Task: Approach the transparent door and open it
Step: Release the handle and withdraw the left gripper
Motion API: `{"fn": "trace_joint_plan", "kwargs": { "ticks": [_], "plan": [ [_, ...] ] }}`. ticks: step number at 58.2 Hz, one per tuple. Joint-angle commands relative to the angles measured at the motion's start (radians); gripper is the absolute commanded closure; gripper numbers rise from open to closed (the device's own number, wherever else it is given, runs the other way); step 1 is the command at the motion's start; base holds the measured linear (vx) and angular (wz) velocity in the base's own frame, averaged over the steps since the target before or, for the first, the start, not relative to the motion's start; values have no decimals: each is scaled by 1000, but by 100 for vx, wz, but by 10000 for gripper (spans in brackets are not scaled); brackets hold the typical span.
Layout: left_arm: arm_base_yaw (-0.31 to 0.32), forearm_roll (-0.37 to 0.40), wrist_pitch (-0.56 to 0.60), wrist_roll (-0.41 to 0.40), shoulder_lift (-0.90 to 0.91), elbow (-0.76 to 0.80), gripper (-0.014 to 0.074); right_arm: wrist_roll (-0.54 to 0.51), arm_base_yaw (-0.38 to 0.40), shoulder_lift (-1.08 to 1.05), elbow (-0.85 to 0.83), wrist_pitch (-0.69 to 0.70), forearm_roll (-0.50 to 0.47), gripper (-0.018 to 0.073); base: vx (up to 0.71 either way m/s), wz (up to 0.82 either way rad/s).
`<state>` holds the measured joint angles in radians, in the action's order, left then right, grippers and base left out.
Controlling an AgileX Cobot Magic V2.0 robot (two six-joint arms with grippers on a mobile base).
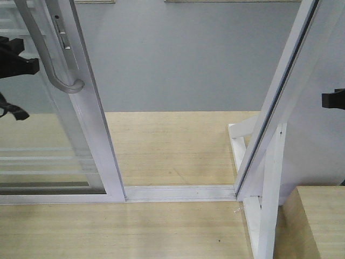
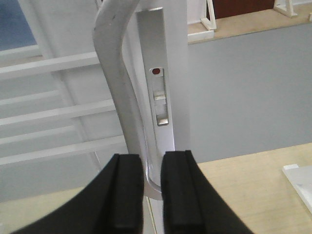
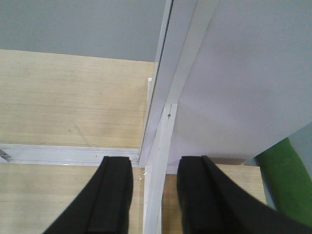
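Left gripper [image 2: 145, 195] fingers clamp the transparent door's [image 1: 81, 140] curved handle [image 2: 119, 97]; right gripper [image 3: 155, 195] fingers spread apart around nothing.

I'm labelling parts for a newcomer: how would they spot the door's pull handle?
Find the transparent door on the left, glass with thin white bars. On its white stile beside the opening curves the silver-grey pull handle. The right frame post has none.

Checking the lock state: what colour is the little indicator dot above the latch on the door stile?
Red. The indicator dot shows best in the left wrist view.
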<state>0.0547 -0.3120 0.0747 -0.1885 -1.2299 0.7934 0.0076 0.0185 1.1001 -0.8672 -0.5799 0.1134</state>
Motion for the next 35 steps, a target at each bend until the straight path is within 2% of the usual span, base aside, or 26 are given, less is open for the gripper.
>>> {"fn": "trace_joint_plan", "kwargs": {
  "ticks": [1, 10, 22, 35],
  "plan": [
    [3, 3, 78, -11, 126, -36, 334, -2, 4, -20, -29, 68, 8, 227, 0, 0],
    [3, 3, 79, -11, 288, -133, 334, -2, 4, -20, -29, 68, 8, 227, 0, 0],
    [3, 4, 68, -11, 452, -188, 334, -2, 4, -20, -29, 68, 8, 227, 0, 0],
    [3, 4, 63, -11, 499, -194, 334, -2, 4, -20, -29, 68, 8, 227, 0, 0]
  ]
}}
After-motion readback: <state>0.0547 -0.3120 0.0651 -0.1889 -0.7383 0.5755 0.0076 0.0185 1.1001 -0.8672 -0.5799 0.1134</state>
